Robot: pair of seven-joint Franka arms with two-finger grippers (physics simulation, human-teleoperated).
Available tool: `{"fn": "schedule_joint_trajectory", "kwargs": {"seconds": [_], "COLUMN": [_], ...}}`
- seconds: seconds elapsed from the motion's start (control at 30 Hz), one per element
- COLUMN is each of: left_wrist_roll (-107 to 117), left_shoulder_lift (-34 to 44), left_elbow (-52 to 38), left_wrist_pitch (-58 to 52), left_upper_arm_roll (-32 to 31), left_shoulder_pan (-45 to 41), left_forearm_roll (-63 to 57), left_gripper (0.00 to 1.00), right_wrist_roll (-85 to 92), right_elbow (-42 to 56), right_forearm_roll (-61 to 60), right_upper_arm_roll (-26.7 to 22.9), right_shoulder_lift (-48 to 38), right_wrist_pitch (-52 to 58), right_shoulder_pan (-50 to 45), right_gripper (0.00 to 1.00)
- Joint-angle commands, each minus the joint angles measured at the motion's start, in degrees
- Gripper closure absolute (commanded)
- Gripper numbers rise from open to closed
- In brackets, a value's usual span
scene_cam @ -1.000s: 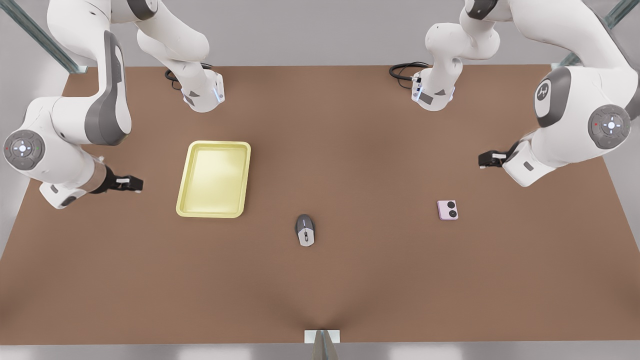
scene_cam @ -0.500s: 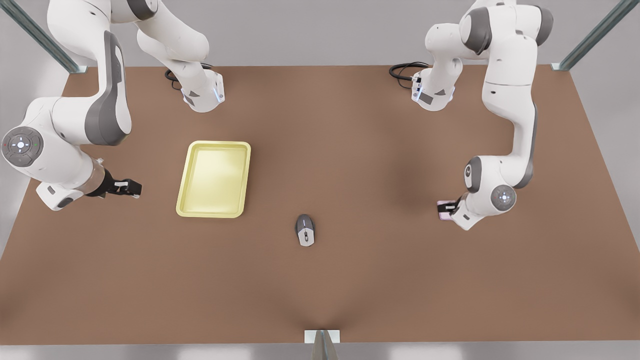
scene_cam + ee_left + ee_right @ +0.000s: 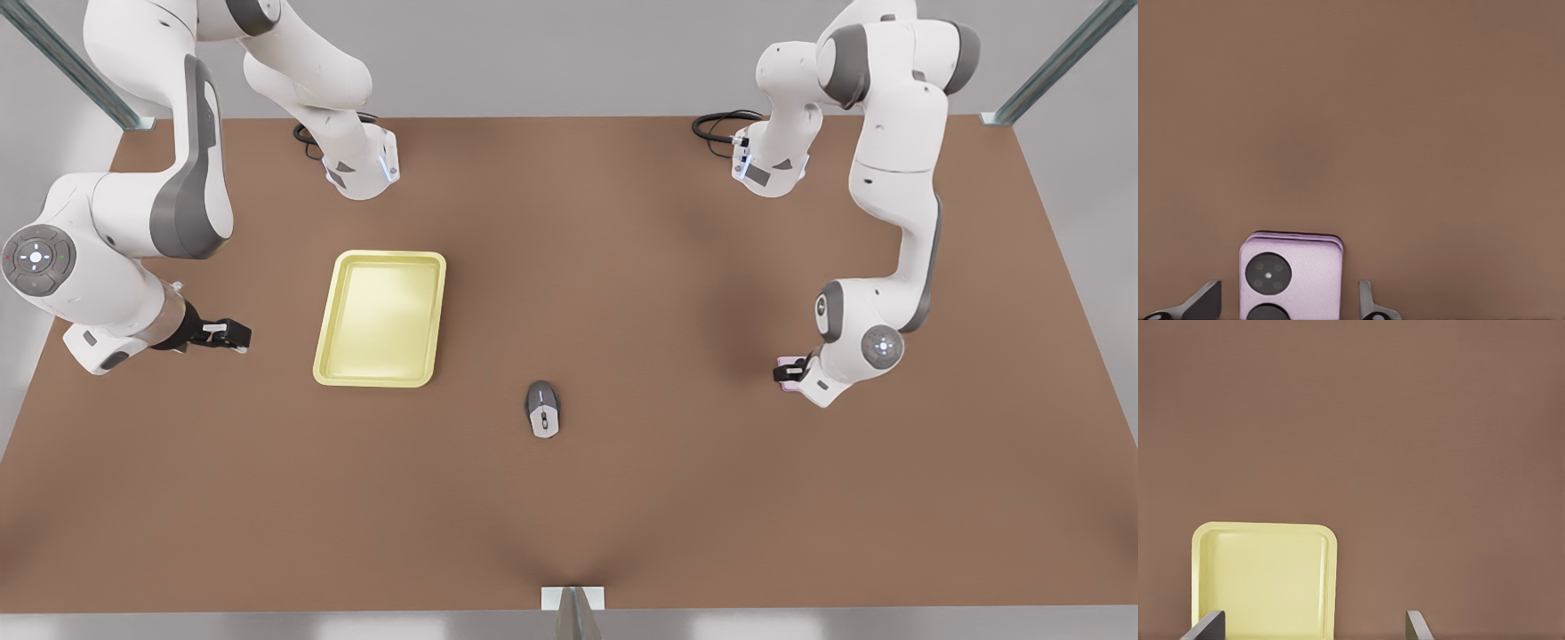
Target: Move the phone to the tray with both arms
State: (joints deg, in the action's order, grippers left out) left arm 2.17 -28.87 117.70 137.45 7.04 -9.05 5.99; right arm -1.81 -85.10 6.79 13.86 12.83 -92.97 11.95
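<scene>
A grey-and-white computer mouse (image 3: 543,409) lies nearest the table's (image 3: 622,498) front edge. Toward the right edge, the left gripper (image 3: 786,372) is down over the pink phone (image 3: 1291,277), fingers (image 3: 1205,301) spread on either side without touching it. Toward the left edge, the right gripper (image 3: 233,334) waits open beside the yellow tray (image 3: 380,378).

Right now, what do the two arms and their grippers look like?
Both arms are glossy white jointed shells with grey joint sections and round grey caps bearing small lights. The left gripper and right gripper are small and black with light patches. Black cables coil by the bases.
</scene>
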Motion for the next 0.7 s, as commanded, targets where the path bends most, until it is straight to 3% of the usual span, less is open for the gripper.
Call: {"fn": "schedule_joint_trajectory", "kwargs": {"seconds": [0.0,0.43,0.53,0.67], "left_wrist_roll": [0.6,0.6,0.6,0.6], "left_shoulder_lift": [-0.4,-2.0,-2.2,-2.2], "left_elbow": [0.0,0.5,0.5,0.4], "left_wrist_pitch": [1.4,1.6,1.9,1.9], "left_upper_arm_roll": [0.1,0.1,0.1,0.0], "left_shoulder_pan": [0.0,0.0,0.0,0.0], "left_forearm_roll": [-0.1,-0.2,-0.2,-0.2], "left_gripper": [0.00,0.00,0.21,0.20], "right_wrist_roll": [0.0,0.1,0.1,0.1], "right_elbow": [0.0,0.1,0.1,0.1], "right_forearm_roll": [-0.1,-0.1,0.0,-0.1], "right_upper_arm_roll": [0.0,0.0,0.0,0.0], "right_shoulder_lift": [0.0,0.3,0.3,0.3], "right_wrist_pitch": [0.0,0.1,0.1,0.1], "right_shoulder_pan": [0.0,0.3,0.3,0.3], "right_gripper": [0.00,0.00,0.00,0.00]}}
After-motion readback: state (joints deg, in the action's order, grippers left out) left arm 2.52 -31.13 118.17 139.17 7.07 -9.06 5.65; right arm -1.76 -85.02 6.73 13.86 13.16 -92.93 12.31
